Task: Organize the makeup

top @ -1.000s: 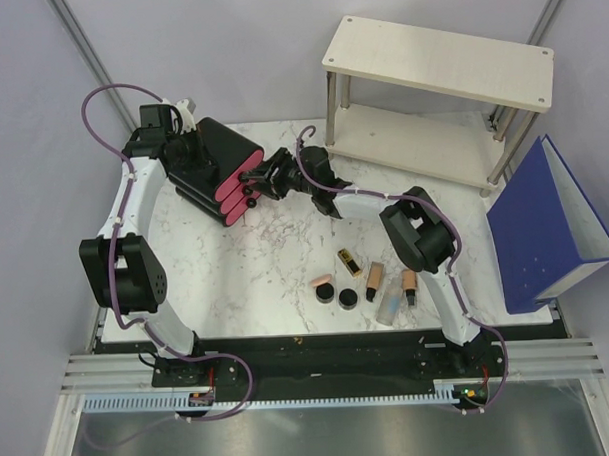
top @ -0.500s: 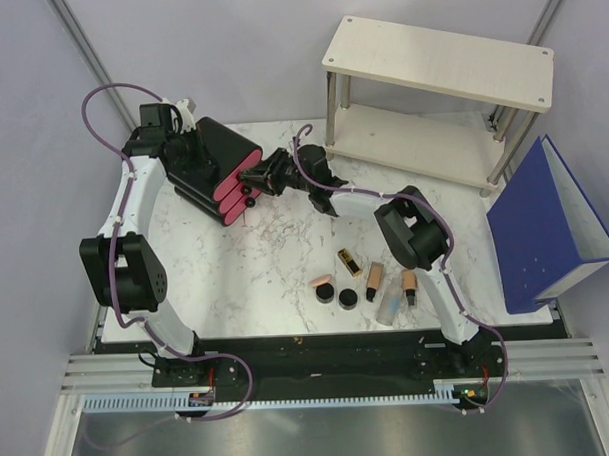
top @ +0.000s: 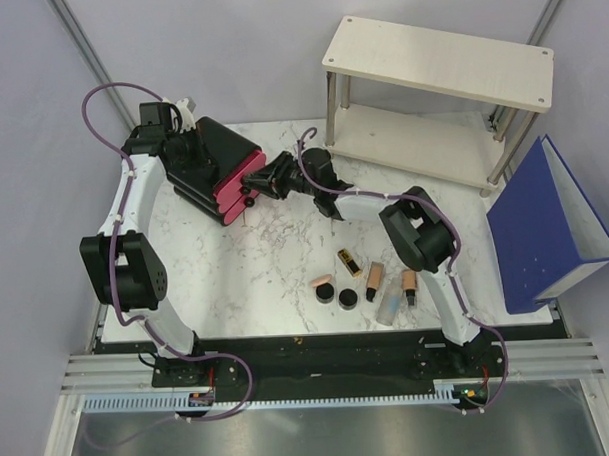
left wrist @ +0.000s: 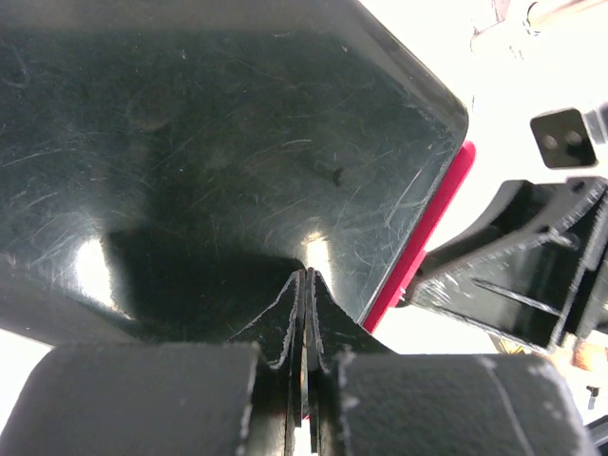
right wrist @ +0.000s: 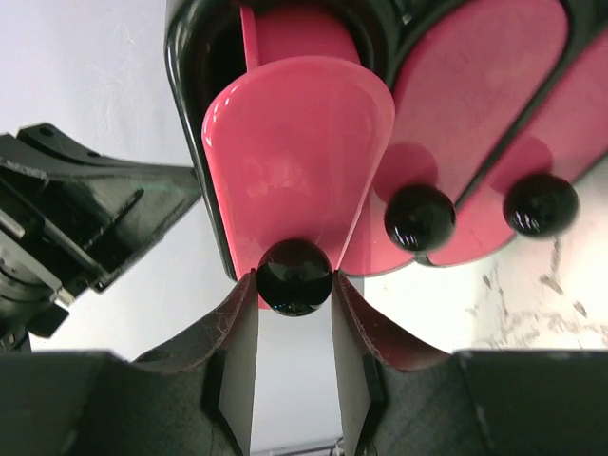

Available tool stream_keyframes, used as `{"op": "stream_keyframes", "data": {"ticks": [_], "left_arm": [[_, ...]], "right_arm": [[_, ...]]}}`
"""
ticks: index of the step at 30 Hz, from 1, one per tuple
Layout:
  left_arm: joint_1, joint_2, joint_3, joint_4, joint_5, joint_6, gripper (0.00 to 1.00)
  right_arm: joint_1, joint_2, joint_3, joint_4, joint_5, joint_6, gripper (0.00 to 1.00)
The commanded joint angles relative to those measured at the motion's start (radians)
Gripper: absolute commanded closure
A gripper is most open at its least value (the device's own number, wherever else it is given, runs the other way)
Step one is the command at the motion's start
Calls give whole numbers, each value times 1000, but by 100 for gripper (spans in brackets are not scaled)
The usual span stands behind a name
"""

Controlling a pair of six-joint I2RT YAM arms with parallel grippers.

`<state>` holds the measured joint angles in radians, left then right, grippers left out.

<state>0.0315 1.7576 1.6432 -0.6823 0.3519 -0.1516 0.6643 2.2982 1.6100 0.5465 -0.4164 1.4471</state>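
1. Far left of the marble table (top: 275, 244): the left gripper (left wrist: 306, 277) has its jaws pressed fully together with nothing between them. The tips rest against the glossy wall of the black drawer box (top: 227, 146).
2. The right gripper (right wrist: 294, 285) meets the box's front from the other side. Jaws are narrow, one finger (right wrist: 237, 342) on each side of the round black knob (right wrist: 295, 274) of a pink drawer (right wrist: 299, 161). The pads seem to touch the knob on both sides, though the contact line is hard to read at this angle.
3. That drawer stands out of the box. The two neighbouring pink drawers (right wrist: 475, 104) sit further back (each with its own black knob).
4. The makeup lies loose near the table's front edge, ahead of the right arm's base and well apart from the box:
   - gold-and-black lipstick (top: 350, 261), furthest back
   - peach tube (top: 374, 277) with a black cap
   - second peach tube (top: 410, 283) to its right
   - clear bluish tube (top: 391, 305) between the two and nearer the edge
   - peach compact (top: 321, 282) with a black compact (top: 327, 293) just beside it
   - second black compact (top: 347, 298) to their right
5. Far right: a pale wooden shelf unit (top: 439, 63). A blue binder (top: 545, 225) stands on the table's right edge.
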Motion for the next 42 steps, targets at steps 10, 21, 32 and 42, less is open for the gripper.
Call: {"op": "stream_keyframes", "data": {"ticks": [10, 21, 32, 42], "left_arm": [[8, 56, 6, -111, -31, 43, 98], [10, 62, 1, -118, -22, 41, 98], [8, 66, 6, -129, -22, 47, 98], [10, 66, 4, -140, -31, 60, 98]], "right_arm": [[-5, -279, -321, -137, -48, -149, 100], [-8, -353, -401, -169, -27, -188, 100], [-12, -367, -377, -151, -74, -228, 55], [-15, -448, -369, -276, -79, -321, 48]]}}
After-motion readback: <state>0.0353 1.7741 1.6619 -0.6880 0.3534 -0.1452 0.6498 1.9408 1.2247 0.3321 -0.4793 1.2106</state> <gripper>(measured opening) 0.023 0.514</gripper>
